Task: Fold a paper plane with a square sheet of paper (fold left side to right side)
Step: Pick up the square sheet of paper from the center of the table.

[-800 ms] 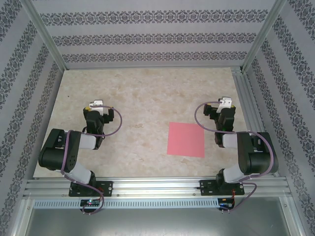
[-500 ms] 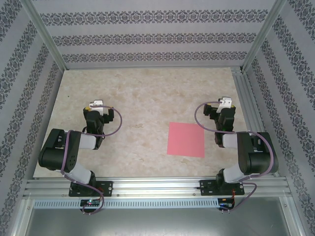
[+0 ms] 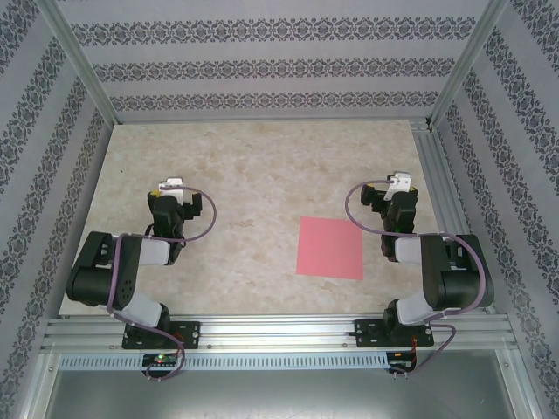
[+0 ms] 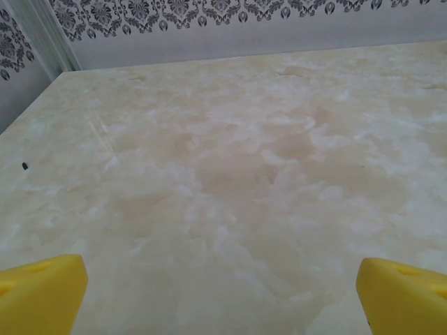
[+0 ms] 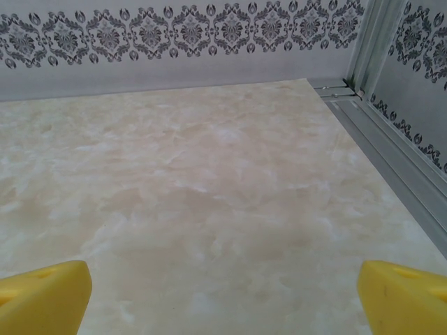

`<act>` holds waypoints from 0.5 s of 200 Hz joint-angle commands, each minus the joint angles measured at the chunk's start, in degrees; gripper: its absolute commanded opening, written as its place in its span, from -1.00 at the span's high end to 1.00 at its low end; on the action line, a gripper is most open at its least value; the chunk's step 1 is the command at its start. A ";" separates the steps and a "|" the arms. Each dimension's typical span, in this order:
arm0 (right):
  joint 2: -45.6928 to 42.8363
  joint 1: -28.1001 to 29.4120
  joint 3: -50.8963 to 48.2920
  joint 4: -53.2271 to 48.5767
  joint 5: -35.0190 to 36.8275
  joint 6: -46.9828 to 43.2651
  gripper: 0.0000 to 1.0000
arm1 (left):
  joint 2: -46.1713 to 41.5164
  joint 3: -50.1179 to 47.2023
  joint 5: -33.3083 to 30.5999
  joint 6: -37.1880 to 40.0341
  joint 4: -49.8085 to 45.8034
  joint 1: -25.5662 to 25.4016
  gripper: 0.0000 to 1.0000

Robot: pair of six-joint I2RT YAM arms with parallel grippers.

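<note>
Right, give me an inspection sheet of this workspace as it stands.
Surface: marbled beige table, flat.
Job's things: square sheet of paper, pinkish-red, lying flat and unfolded beside the right arm.
Clutter: one small dark speck near the table's left edge.
Grippers: left gripper and right gripper both open, yellow fingers wide apart, nothing held.
Cables: purple cable looped at each wrist.
Surroundings: patterned walls on three sides, aluminium frame at the near edge.
</note>
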 commanded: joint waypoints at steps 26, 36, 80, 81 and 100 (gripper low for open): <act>-10.36 -0.46 14.43 -33.64 2.13 4.23 -0.96 | -14.98 16.28 6.17 -15.41 -36.95 0.35 -1.00; -11.85 -0.45 16.67 -39.49 1.53 6.06 -0.96 | -16.11 18.23 10.46 -18.36 -40.80 0.26 -1.00; -20.49 -0.14 18.53 -55.40 -6.01 15.59 -0.96 | -17.97 19.87 23.89 -28.18 -47.16 -6.06 -1.00; -20.73 -0.12 18.42 -55.60 -6.20 15.90 -0.96 | -17.91 19.80 24.08 -28.36 -47.08 -6.34 -1.00; -24.58 0.38 16.20 -58.39 -9.66 20.51 -0.96 | -15.07 19.82 26.30 -30.53 -46.69 -14.33 -1.00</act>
